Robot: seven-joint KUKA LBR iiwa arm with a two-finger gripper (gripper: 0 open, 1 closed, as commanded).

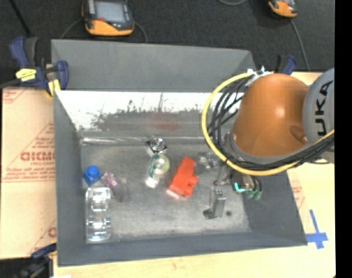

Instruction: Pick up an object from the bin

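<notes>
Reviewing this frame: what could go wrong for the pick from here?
The gripper sits low over bare grey bin floor, beside the red-orange plastic block rather than over it; it may come up with nothing. Moving toward the block, it could shove it into the small clear bottle instead of grasping it.

We see the claw (215, 207) low at the right of the bin (164, 80), just right of an orange-red block (183, 178). Left of the block lies a small clear bottle (156, 172). A clear container (98, 214) sits by the left wall.
</notes>
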